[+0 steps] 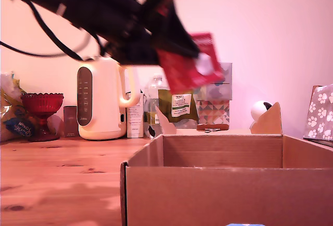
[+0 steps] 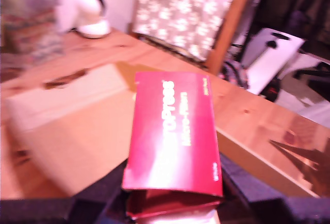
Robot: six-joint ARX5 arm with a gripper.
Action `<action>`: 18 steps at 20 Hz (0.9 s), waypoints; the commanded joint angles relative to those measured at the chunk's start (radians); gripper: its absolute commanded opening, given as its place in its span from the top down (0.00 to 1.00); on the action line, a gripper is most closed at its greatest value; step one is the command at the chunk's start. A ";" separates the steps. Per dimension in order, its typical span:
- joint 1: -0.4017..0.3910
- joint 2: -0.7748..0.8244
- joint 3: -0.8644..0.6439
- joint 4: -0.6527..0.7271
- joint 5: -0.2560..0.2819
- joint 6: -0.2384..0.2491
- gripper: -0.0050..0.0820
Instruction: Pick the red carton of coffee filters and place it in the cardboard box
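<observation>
**Above the box, carton held tilted**

Over the large brown corrugated cardboard box point(image 1: 229, 184), toward its 11 o'clock corner, the black gripper point(image 1: 174, 49) clamps the small red coffee-filter carton point(image 1: 190, 65) tilted; released so, it might catch a flap and tumble outside

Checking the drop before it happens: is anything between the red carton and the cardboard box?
Nothing visible. The hand holds the red carton in the air above the cardboard box, whose flaps stand upright and whose visible interior looks empty.
</observation>
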 commanded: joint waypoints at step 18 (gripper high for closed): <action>-0.037 0.282 0.314 -0.449 0.044 0.065 0.64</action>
